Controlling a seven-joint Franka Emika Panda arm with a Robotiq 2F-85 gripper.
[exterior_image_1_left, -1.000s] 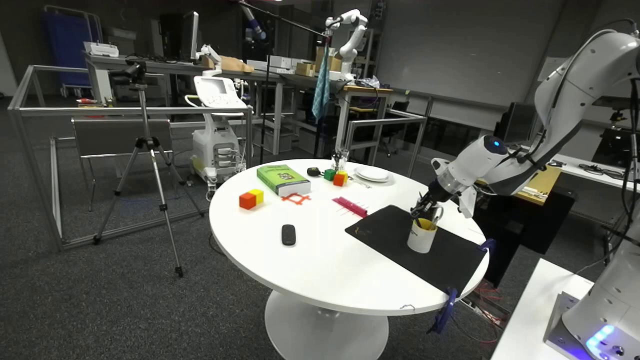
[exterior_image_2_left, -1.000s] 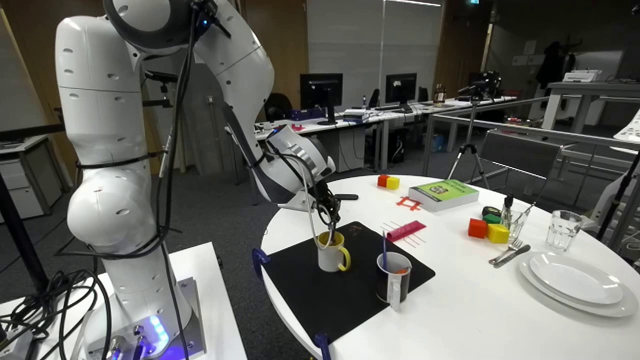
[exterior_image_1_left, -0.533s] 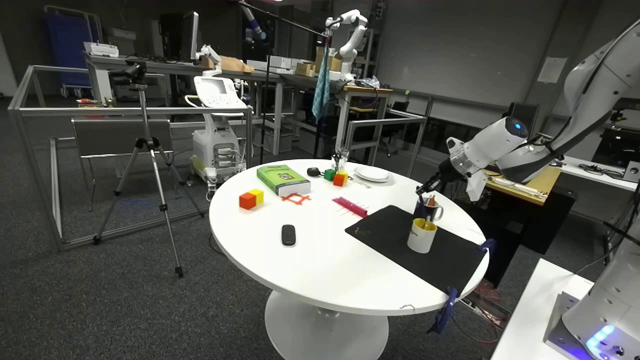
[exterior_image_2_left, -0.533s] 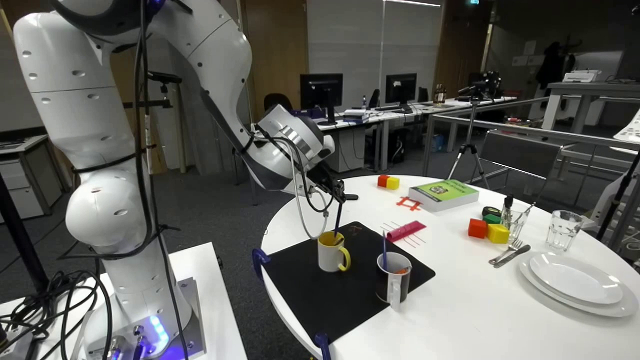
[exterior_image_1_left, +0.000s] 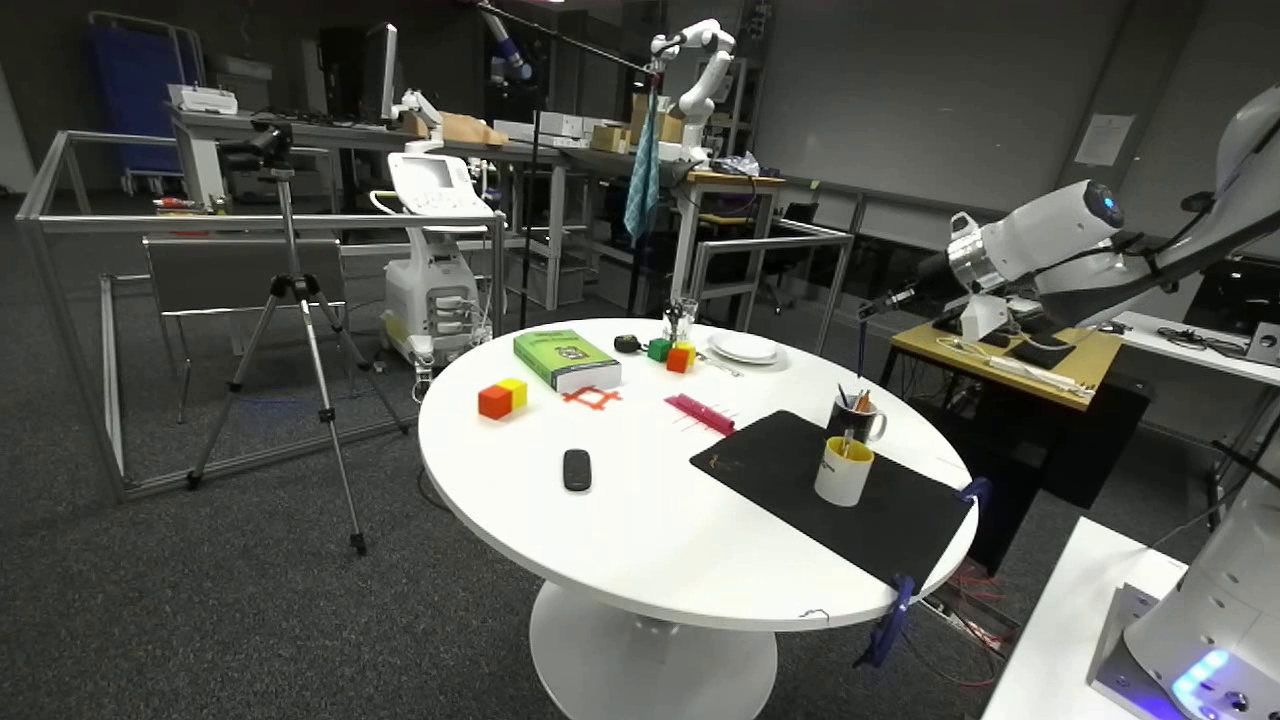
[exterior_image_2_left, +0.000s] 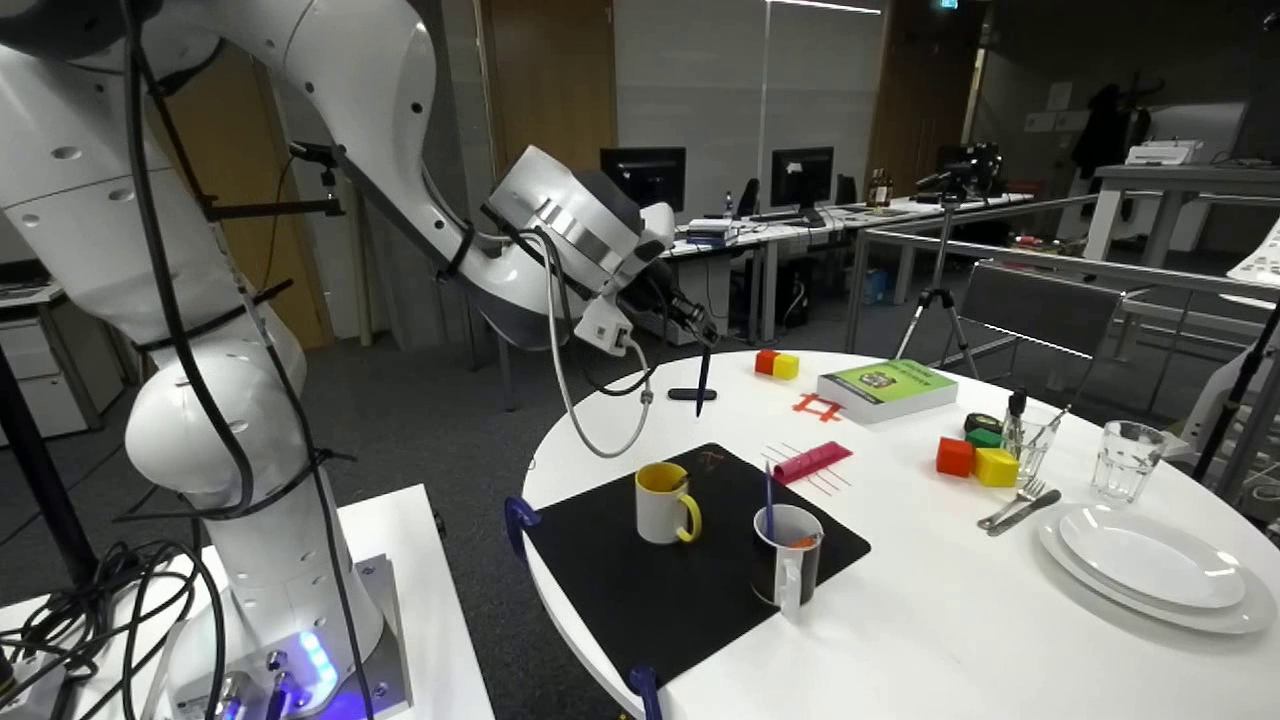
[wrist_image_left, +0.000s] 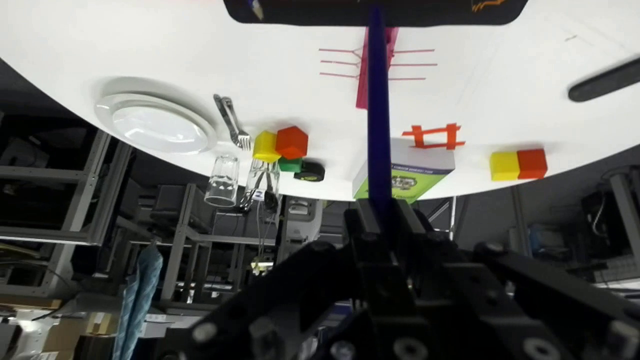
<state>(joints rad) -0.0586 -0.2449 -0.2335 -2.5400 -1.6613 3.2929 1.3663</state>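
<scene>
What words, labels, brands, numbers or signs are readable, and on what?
None legible.
Green book: cover lettering too blurred.
Yellow-lined mug: dark print, too small.
Black mat: orange mark, unreadable.
Wall sheet: any print too small.
Lit green sign: too small.
Held blue pen: no lettering visible.

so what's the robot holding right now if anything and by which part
A dark blue pen-like stick, gripped by its upper end in the hand.
</scene>
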